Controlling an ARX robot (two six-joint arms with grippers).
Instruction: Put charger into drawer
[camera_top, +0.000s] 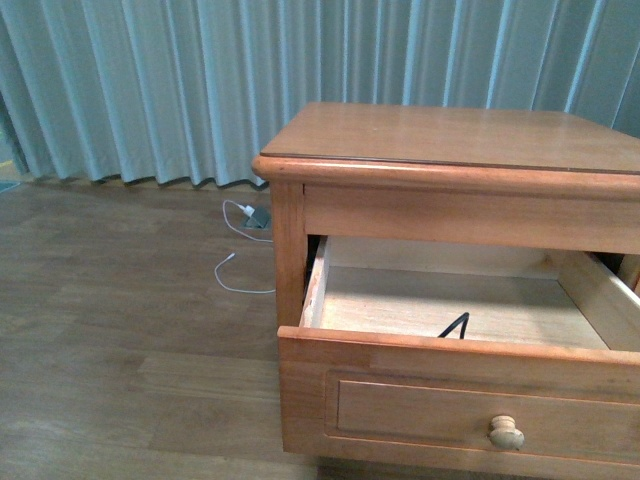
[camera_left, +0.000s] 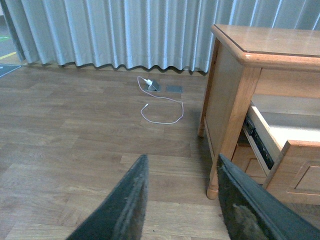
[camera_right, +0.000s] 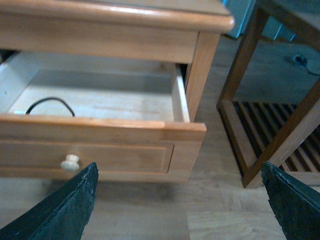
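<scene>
The upper drawer (camera_top: 460, 400) of the light-wood nightstand stands pulled open, with its round knob (camera_top: 505, 433) on the front. A loop of thin black cable (camera_top: 456, 325) shows inside it behind the front panel; the charger's white block is hidden. In the right wrist view the drawer (camera_right: 100, 145) is open, with the black cable (camera_right: 49, 104) lying inside at its left. My right gripper (camera_right: 180, 200) is open and empty above the floor in front of the drawer. My left gripper (camera_left: 181, 200) is open and empty over the floor, left of the nightstand.
A white-cabled charger with a grey block (camera_top: 250, 215) lies on the wood floor by the curtain, also in the left wrist view (camera_left: 152, 86). A dark wooden slatted rack (camera_right: 272, 125) stands right of the nightstand (camera_top: 450, 135). Curtains (camera_top: 200, 80) close the back.
</scene>
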